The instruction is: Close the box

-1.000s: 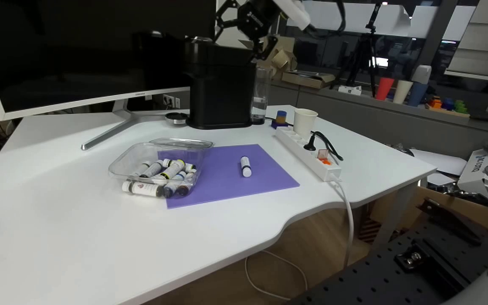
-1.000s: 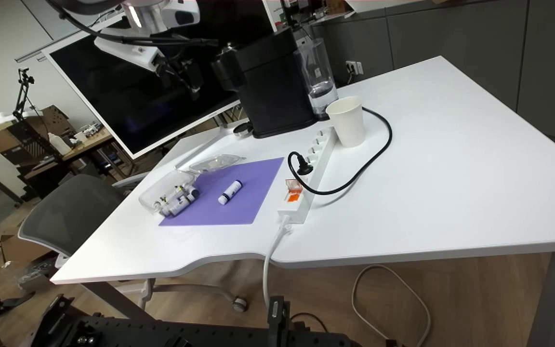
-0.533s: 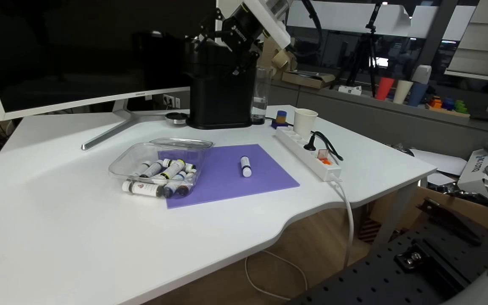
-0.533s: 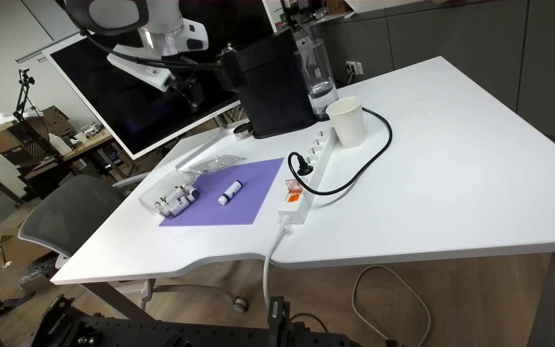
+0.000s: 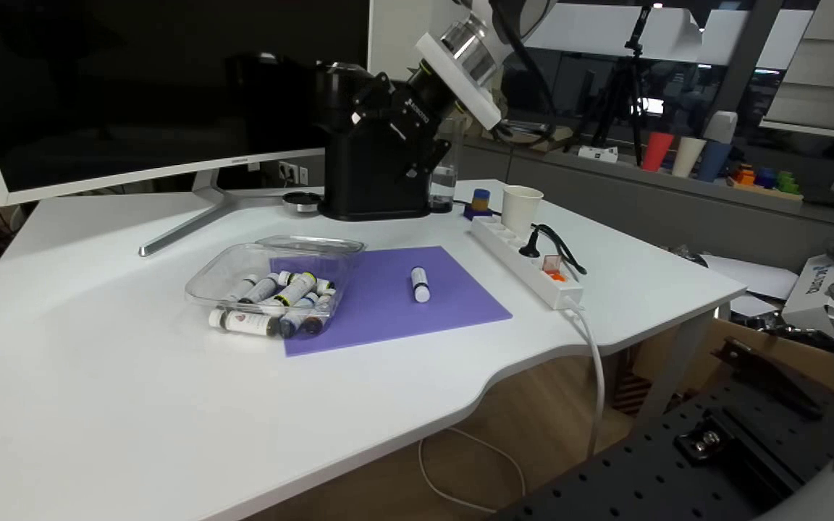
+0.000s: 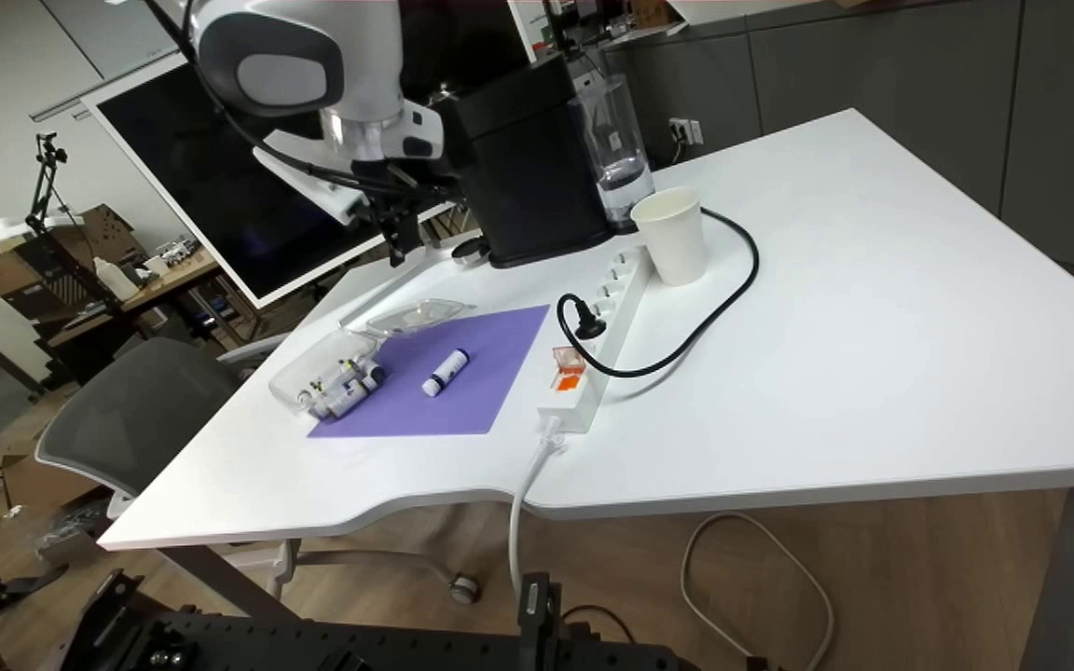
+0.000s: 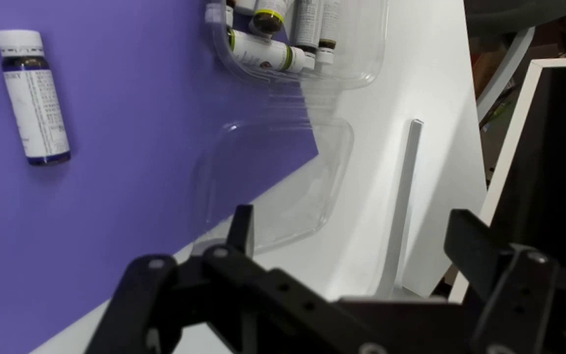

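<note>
The box [image 7: 356, 39] has its lid [image 7: 285, 179] folded out (presumably for filling); the end effector [image 7: 352, 226], spread wide and empty, hangs high, probably to reach the lid's edge.

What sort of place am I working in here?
Probably an office or lab: a large monitor on a white desk, a wheeled chair beside it, and a tripod in the background.

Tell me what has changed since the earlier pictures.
The open black two-fingered gripper has come down, sitting lower in both exterior views. It took hold of nothing and let nothing go. The shallow clear plastic box, its clear lid still open, and the white-labelled bottle on the flat purple mat stayed put.
</note>
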Motion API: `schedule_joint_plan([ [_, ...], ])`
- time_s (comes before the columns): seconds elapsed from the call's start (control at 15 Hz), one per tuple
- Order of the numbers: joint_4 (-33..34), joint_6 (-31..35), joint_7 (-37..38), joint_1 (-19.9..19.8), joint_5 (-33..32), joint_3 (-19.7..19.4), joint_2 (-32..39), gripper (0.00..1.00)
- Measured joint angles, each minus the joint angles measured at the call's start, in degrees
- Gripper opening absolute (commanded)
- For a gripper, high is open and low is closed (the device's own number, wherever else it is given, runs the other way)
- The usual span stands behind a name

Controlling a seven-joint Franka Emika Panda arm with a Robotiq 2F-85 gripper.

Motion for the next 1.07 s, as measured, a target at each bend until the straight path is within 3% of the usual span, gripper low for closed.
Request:
schedule_joint_plan([
  [0.47,6.1,-5.2,1.2,-2.2,3.0,1.4,10.7,1.00],
  [1.07,14.0,-10.1,3.4,-2.4,4.2,2.8,19.3,1.00],
])
